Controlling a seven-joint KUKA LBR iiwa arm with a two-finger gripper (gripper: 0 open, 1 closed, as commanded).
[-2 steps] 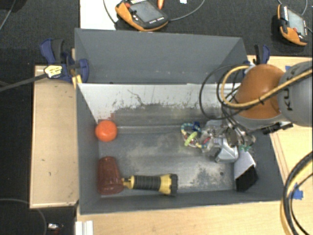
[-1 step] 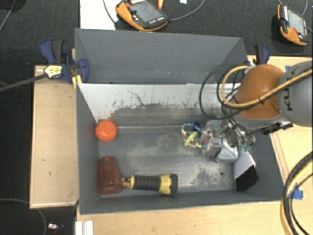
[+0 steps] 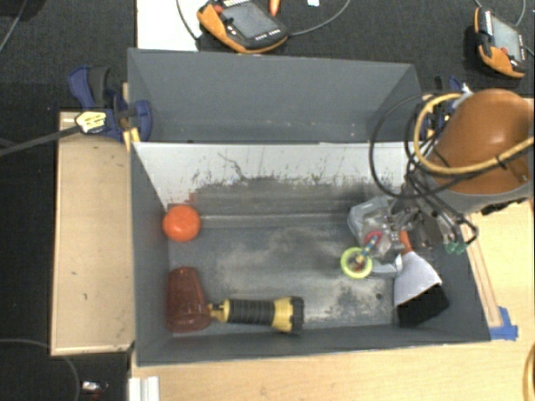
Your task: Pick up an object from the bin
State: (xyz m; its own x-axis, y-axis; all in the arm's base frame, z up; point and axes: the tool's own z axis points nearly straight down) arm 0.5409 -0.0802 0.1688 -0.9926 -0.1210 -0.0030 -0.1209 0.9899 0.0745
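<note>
My gripper point(image 3: 383, 239) is low in the right part of the bin, under the arm's orange cover and cables. Right at its lower left edge lies a small yellow-green ring with a pinkish centre point(image 3: 357, 263); whether the two touch I cannot tell. A white and black wedge-shaped thing point(image 3: 416, 292) lies just below and right of the gripper, against the bin's right wall.
An orange ball point(image 3: 181, 223) rests by the left wall. A dark red cup and a black and yellow flashlight lie along the front wall at the left. The bin's middle floor is bare, scuffed metal.
</note>
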